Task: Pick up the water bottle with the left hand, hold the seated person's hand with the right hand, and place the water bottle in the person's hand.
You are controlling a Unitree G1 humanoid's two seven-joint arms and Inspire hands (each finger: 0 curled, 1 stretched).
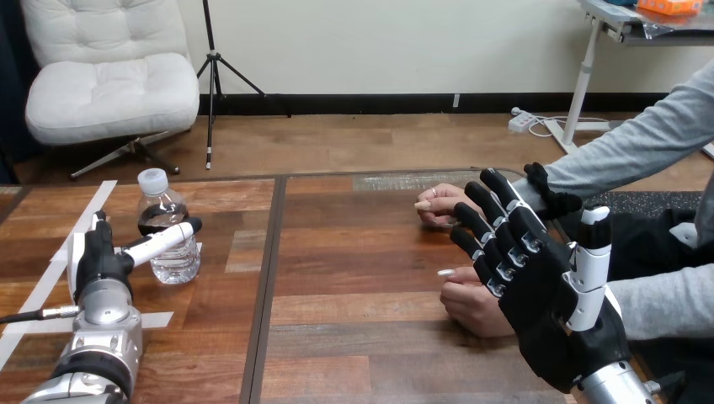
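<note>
Head view, water bottle (167, 240): stands upright on the left part of the table (354, 261), cap on, beside strips of white tape (84, 210).
Left hand (99, 257): right up against the bottle's side at about mid-height; it has not closed on it.
Right hand (547, 295): spread flat and curled round nothing, its straight fingers (480, 227) fanned between the person's two hands; I cannot tell if it touches either.
Person's farther hand (439, 204): resting on the wood, loosely curled, palm not turned up.
Person's nearer hand (471, 305): also on the wood, loosely curled, partly behind the robot's fingers.
Bottle's make: thin clear plastic with a rounded shoulder, a ribbed lower body and a white screw cap.
How it should handle: light, I would say, with walls that give under a squeeze. It looks smooth enough to slip against hard fingers, and tall enough to tip if nudged high up.
Where to grip: round the ribbed middle, below the shoulder, firm without crushing.
Table surface: matt wooden planks with visible grain and a dark seam down the middle.
</note>
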